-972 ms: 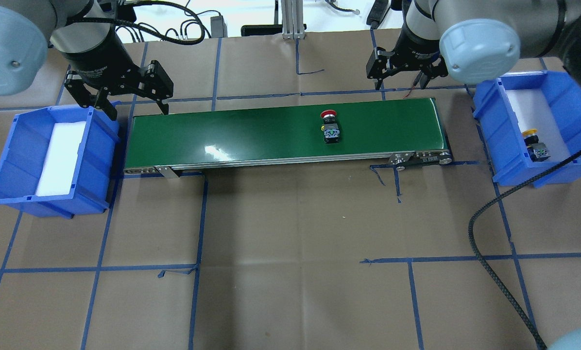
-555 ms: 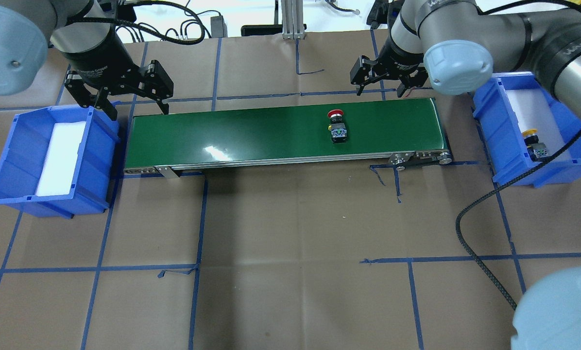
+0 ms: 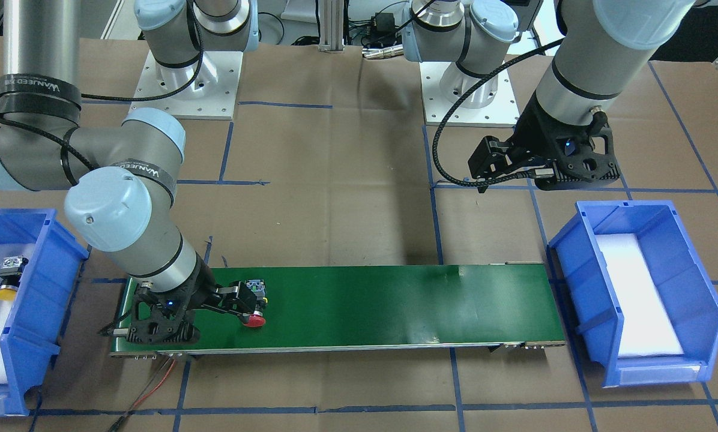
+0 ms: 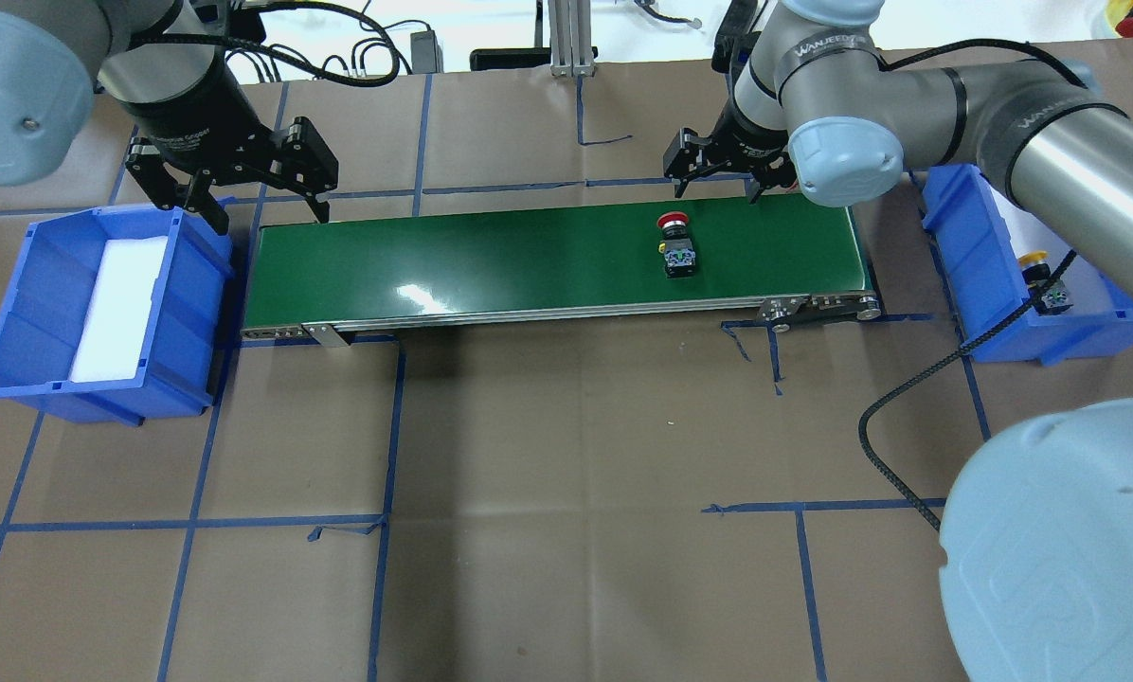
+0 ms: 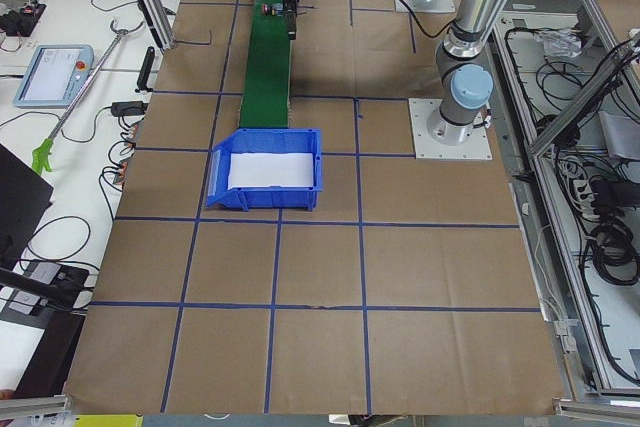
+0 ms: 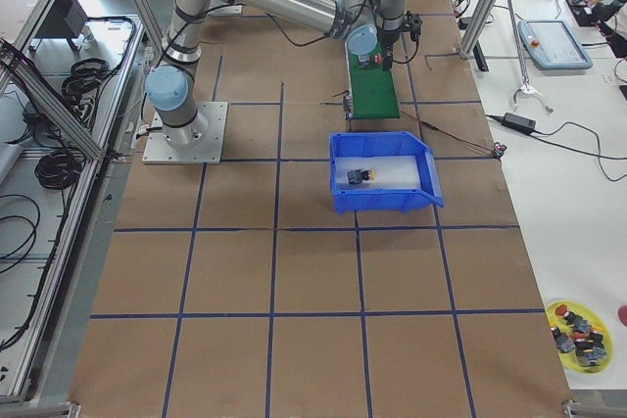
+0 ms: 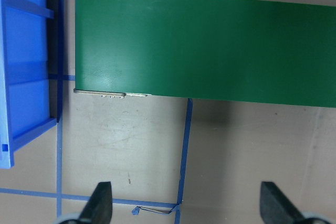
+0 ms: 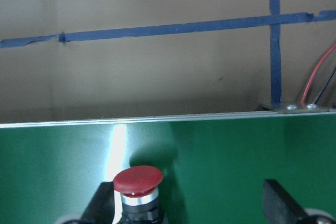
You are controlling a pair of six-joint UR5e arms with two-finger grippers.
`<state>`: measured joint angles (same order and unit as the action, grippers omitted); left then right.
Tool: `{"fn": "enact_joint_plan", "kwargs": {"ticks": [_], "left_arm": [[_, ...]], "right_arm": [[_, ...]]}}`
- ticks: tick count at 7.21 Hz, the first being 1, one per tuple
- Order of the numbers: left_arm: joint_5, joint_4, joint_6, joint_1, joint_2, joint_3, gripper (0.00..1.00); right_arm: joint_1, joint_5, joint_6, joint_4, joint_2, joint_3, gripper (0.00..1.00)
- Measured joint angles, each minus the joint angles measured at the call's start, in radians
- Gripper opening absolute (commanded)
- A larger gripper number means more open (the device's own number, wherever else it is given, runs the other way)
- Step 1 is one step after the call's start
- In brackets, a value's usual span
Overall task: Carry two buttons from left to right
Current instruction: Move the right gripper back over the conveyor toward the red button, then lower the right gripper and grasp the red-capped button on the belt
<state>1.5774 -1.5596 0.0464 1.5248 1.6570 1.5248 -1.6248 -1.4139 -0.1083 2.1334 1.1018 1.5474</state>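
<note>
The red-capped push button (image 4: 677, 248) lies on its side on the green conveyor belt (image 4: 491, 256), on the stretch toward the robot's right. Its cap points at the belt's far edge and its black-grey body points back toward the robot.

The right gripper (image 4: 718, 180) is over that same far edge, just beyond the cap, with its jaws spread wide and pinching nothing. In the right wrist view the red cap (image 8: 137, 179) shows just inside one finger (image 8: 104, 205), with most of the gap between the fingers open over bare belt. How high the fingers stand above the belt cannot be told from these views.

The yellow-capped push button (image 3: 8, 277) lies on the white foam pad inside the right blue bin (image 4: 955, 246), which stands just off the belt's right end. In the overhead view a black cable crosses in front of that button.

The left gripper (image 4: 268, 213) is also spread — it hangs over the far corner of the belt's left end, beside the left blue bin (image 4: 17, 313). Its wrist view shows the two fingertips well apart over brown paper and blue tape lines, with the belt's end and the bin's wall beyond. The left bin holds a white foam pad (image 4: 121, 308).
</note>
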Motion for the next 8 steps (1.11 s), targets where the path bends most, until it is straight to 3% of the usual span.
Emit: {"fn": "enact_joint_plan", "kwargs": {"ticks": [3, 6, 7, 8], "left_arm": [[0.0, 0.001, 0.001, 0.0, 0.001, 0.0, 1.0], [0.0, 0.001, 0.001, 0.0, 0.001, 0.0, 1.0], [0.0, 0.001, 0.002, 0.0, 0.001, 0.0, 1.0], [0.0, 0.001, 0.002, 0.0, 0.001, 0.0, 1.0]], "right_arm": [[-0.023, 0.0, -0.017, 0.003, -0.002, 0.047, 0.98], [-0.022, -0.018, -0.016, 0.005, -0.003, 0.076, 0.24], [-0.021, -0.028, -0.012, 0.005, -0.004, 0.075, 0.08], [-0.02, -0.064, -0.006, 0.004, -0.005, 0.071, 0.06]]}}
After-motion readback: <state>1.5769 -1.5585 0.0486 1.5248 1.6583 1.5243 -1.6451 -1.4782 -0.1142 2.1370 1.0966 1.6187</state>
